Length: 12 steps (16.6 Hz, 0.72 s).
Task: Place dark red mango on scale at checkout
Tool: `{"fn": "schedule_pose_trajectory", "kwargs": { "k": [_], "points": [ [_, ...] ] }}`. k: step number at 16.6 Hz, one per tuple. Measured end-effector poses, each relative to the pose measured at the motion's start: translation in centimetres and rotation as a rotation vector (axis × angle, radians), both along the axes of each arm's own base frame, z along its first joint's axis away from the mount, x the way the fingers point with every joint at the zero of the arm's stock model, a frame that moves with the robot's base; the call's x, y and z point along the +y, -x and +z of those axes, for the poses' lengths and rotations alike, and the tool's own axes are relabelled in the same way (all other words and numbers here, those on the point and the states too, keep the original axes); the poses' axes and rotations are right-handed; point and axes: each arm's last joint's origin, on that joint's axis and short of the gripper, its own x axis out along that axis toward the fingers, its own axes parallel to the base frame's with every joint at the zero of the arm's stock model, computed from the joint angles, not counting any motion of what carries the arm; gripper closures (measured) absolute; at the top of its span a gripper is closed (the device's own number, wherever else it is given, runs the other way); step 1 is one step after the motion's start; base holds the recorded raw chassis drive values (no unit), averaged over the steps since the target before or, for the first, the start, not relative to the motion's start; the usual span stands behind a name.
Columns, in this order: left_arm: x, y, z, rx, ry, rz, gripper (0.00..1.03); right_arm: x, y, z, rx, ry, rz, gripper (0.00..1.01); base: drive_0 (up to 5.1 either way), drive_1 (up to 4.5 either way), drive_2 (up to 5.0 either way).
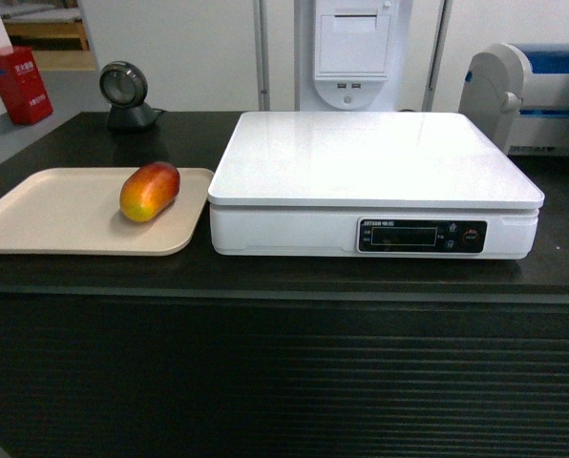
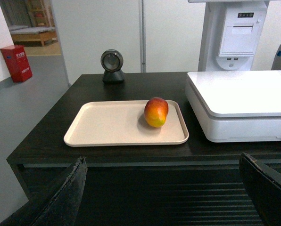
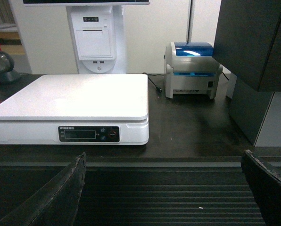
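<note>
The dark red mango [image 1: 150, 191] is seen lying on its side on a flat beige tray [image 1: 46, 219], near the tray's right edge, its red end turned up and back and its yellow-green end toward the front. No pincer is touching it. The tray is set on the black worktop of the checkout [image 1: 284, 277], whose ribbed front panel is seen below.

Just beside the tray, to its right, the scale [image 1: 370, 167] is placed on the same worktop; its white platform is bare, and a black display panel [image 1: 421, 236] is set in its front face. Tray and scale lie close together, and whether their edges touch cannot be told.

In the left wrist view, the left pincer [image 2: 164, 188] is held in front of the checkout and below its top edge, its two dark fingers [image 2: 60, 197] spread wide at the bottom corners, with nothing between them. In the right wrist view, the right pincer [image 3: 164, 188] is likewise spread wide and is carrying nothing, facing the scale's front.

Behind the tray, a small round black scanner on a stand [image 1: 127, 95] is seen at the back of the worktop. A white and blue label printer [image 3: 192, 69] is placed to the right of the scale, and a white receipt terminal [image 1: 353, 48] stands behind it. A red box [image 1: 17, 84] is seen on the floor at the far left.
</note>
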Motion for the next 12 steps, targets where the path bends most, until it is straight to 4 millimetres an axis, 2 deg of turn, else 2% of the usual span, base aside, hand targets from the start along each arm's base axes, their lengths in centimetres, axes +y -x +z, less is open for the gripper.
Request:
{"fn": "schedule_pose_trajectory", "kwargs": {
  "k": [9,11,12],
  "points": [
    [0.0,0.0,0.0,0.000,0.000,0.000,0.05,0.0,0.0,0.0,0.000,0.000,0.000,0.03,0.0,0.00,0.0],
    [0.0,-0.6,0.1,0.181,0.039,0.007,0.05,0.0,0.0,0.0,0.000,0.000,0.000,0.03,0.0,0.00,0.0],
    [0.0,-1.6,1.1,0.186,0.048,-0.008,0.05,0.0,0.0,0.0,-0.001,0.000,0.000,0.03,0.0,0.00,0.0]
  ]
}}
